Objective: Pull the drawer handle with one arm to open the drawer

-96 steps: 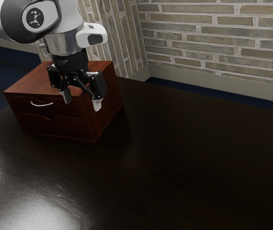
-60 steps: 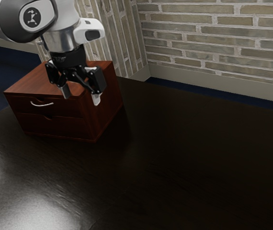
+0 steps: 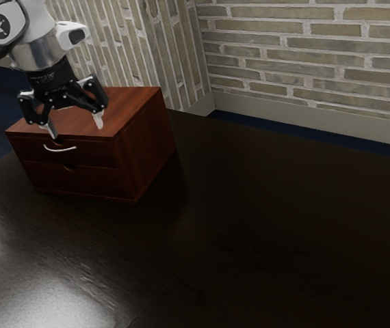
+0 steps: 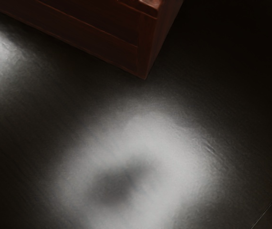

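spread fingers (image 3: 98,120) hang seemingly above the handle (image 3: 59,147).

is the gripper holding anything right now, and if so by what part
Nothing is held. The gripper is open, its fingers apart and empty, over the front edge of the drawer cabinet. The top drawer handle sits below it, ungrasped.

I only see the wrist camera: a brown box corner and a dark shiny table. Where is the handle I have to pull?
Observer: The curved silver handle is on the upper drawer of the reddish-brown wooden cabinet.
Child: Is my hand near it?
Observer: The black two-finger gripper hangs just above the handle, by the cabinet's top front edge.
Child: Is it grabbing?
Observer: No, its fingers are spread open, holding nothing.
Child: Is the drawer out?
Observer: No, it sits flush, shut.
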You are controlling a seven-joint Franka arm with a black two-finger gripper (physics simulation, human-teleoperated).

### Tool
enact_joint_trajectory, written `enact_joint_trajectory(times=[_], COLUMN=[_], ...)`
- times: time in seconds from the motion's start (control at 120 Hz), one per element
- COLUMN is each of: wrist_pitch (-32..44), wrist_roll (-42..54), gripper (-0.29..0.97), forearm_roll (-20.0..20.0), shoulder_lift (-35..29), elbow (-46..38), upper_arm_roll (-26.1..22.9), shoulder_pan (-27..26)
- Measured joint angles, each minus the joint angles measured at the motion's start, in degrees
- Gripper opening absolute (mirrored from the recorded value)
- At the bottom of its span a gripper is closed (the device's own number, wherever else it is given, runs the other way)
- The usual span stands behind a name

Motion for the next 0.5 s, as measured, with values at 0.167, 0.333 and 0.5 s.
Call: enact_joint_trajectory(times=[0.167, 0.333, 0.5], wrist_pitch=[8.00, 16.02, 22.69], wrist_roll=[-5.07, -9.20, -12.22], gripper=[0.66, 0.63, 0.62], forearm_roll=[-6.57, -13.32, -17.46], shoulder_lift=[-1.39, -1.15, -1.03], elbow=[-5.16, -10.14, -13.09], upper_arm_roll=[5.42, 10.58, 12.13], shoulder_pan=[1.49, 2.72, 5.81])
